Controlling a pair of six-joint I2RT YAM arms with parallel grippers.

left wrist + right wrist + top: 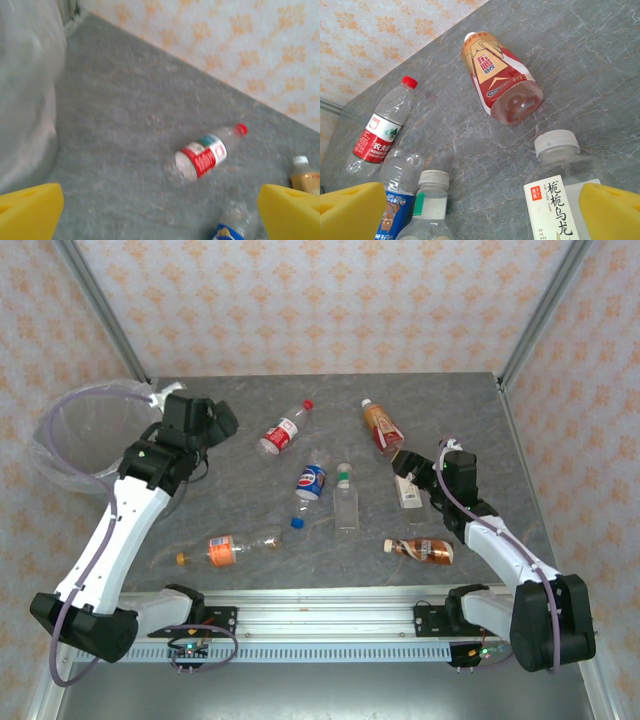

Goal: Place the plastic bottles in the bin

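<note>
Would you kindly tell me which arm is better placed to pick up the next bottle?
The right. The right claw, open, hangs just over the white-labelled bottle. The left claw, also open, is up by the bin, with the red-labelled bottle lying some way off.

The bin (55, 462) stands at the upper left of the top view, at the left edge of the table (240, 400). The plastic bottles (311, 483) lie scattered to its right, across the table's middle and right.
</note>
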